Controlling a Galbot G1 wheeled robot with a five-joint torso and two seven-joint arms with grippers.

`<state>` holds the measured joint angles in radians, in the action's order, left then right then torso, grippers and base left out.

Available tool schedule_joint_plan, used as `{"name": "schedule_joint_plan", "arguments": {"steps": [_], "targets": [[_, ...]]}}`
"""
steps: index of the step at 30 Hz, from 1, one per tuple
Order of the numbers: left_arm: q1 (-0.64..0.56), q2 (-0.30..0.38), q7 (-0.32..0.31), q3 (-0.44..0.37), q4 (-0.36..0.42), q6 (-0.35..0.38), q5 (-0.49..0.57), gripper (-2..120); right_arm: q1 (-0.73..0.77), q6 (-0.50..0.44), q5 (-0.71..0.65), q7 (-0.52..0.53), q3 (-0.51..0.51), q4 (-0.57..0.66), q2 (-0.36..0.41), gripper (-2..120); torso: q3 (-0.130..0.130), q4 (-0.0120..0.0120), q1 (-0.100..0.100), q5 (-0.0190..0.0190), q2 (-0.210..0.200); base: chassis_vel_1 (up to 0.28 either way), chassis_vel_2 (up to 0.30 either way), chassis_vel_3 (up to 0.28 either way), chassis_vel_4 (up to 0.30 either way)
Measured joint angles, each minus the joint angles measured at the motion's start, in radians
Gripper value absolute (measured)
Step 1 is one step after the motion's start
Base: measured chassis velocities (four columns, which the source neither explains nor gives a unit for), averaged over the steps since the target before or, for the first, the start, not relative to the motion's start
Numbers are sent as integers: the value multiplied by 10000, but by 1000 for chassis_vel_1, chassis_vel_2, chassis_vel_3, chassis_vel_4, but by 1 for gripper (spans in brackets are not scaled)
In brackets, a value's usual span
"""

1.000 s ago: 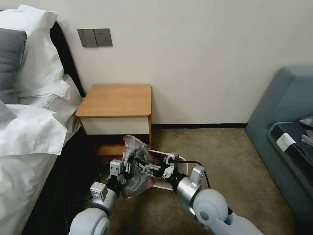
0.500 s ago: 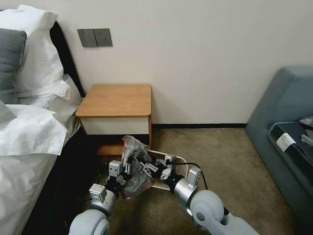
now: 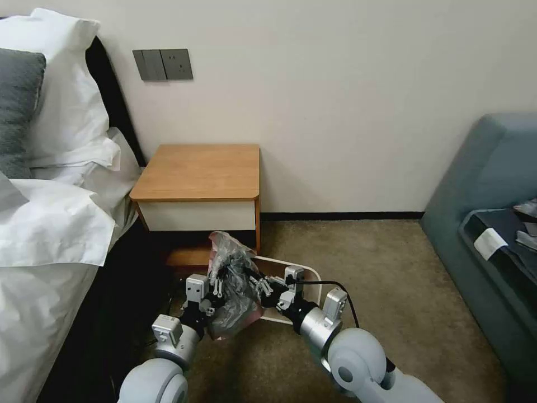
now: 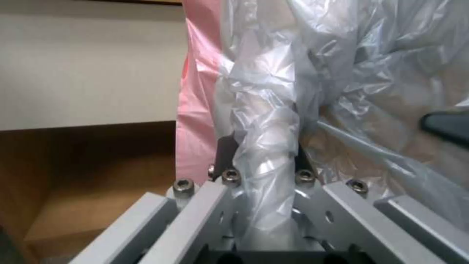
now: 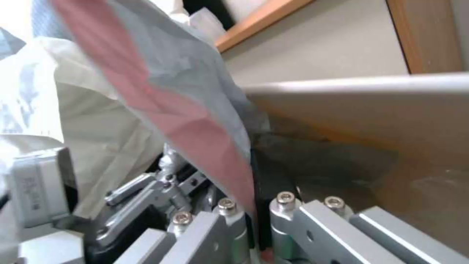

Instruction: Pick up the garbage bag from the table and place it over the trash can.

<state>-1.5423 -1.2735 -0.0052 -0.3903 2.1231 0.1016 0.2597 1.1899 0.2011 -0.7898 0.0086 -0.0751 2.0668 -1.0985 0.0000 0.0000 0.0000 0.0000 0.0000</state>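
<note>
The garbage bag (image 3: pixel 232 263) hangs crumpled low over the carpet, in front of the table (image 3: pixel 201 168), whose top is bare. My left gripper (image 3: pixel 219 288) is shut on a bunched fold of the bag (image 4: pixel 263 110), which is squeezed between its fingers (image 4: pixel 225 154). My right gripper (image 3: pixel 254 281) meets the bag from the other side. In the right wrist view the bag's pink rim (image 5: pixel 195 121) runs down between that gripper's (image 5: pixel 256 227) closed jaws. The cream trash can (image 3: pixel 313 274) stands just right of the bag, its rim (image 5: pixel 366 84) close behind the right gripper.
A bed with white pillows (image 3: pixel 50 224) fills the left side, next to the table. A blue-grey sofa (image 3: pixel 486 224) stands at the right. Open beige carpet (image 3: pixel 380 268) lies between the trash can and the sofa. The wall (image 3: pixel 335 112) is behind.
My right arm has hardly moved, but its gripper has closed from wide open to shut on the bag's rim. Left gripper and bag hardly moved.
</note>
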Motion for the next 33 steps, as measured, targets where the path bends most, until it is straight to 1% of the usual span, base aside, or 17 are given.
{"name": "schedule_joint_plan", "arguments": {"steps": [4, 6, 9, 11, 12, 15, 20, 23, 24, 27, 31, 33], "targets": [[37, 10, 14, -35, -127, -104, -264, 3, 56, -26, -5, -36, 149, 244, 81, 0, 0, 0, 0, 0, 0, 0, 0, 0, 0], [48, 15, 36, -46, -238, -282, -570, 3, 105, -45, -60, -46, 283, 417, 144, 0, 0, 0, 0, 0, 0, 0, 0, 0, 0], [51, 18, 47, -54, -315, -462, -750, 3, 168, -54, -129, -60, 414, 550, 201, 0, 0, 0, 0, 0, 0, 0, 0, 0, 0], [75, 15, 80, -71, -447, -776, -977, 3, 273, -75, -234, -81, 645, 676, 336, 0, 0, 0, 0, 0, 0, 0, 0, 0, 0], [75, 15, 80, -71, -447, -776, -977, 3, 273, -75, -234, -81, 645, 676, 336, 0, 0, 0, 0, 0, 0, 0, 0, 0, 0], [96, 27, 126, -150, -577, -1214, -1226, 3, 346, -86, -451, -90, 1041, 807, 626, 0, 0, 0, 0, 0, 0, 0, 0, 0, 0], [64, 55, 182, -248, -620, -1559, -1264, 3, 382, -86, -708, -72, 1453, 938, 957, 0, 0, 0, 0, 1, 1, 0, 0, 0, 0], [46, 62, 242, -345, -670, -1940, -1229, 3, 524, -86, -865, -59, 1770, 1032, 1357, 0, 0, 0, 0, 1, 1, 0, 0, 0, 0], [46, 62, 242, -345, -670, -1940, -1229, 3, 524, -86, -865, -59, 1770, 1032, 1357, 0, 0, 0, 0, 1, 1, 0, 0, 0, 0], [8, 60, 330, -403, -687, -2203, -1081, 3, 661, -86, -1042, -35, 2104, 1153, 1731, 0, 0, 0, 0, 1, 1, 0, 0, 0, 0], [-17, 59, 389, -420, -713, -2387, -979, 3, 716, -86, -1175, -21, 2306, 1182, 1965, 0, 0, 0, 0, 2, 1, 0, 0, 0, 0], [-43, 60, 484, -448, -732, -2586, -839, 3, 755, -86, -1303, 5, 2484, 1180, 2243, 0, 0, 0, 0, 2, 1, 0, 0, 0, 0]]}}
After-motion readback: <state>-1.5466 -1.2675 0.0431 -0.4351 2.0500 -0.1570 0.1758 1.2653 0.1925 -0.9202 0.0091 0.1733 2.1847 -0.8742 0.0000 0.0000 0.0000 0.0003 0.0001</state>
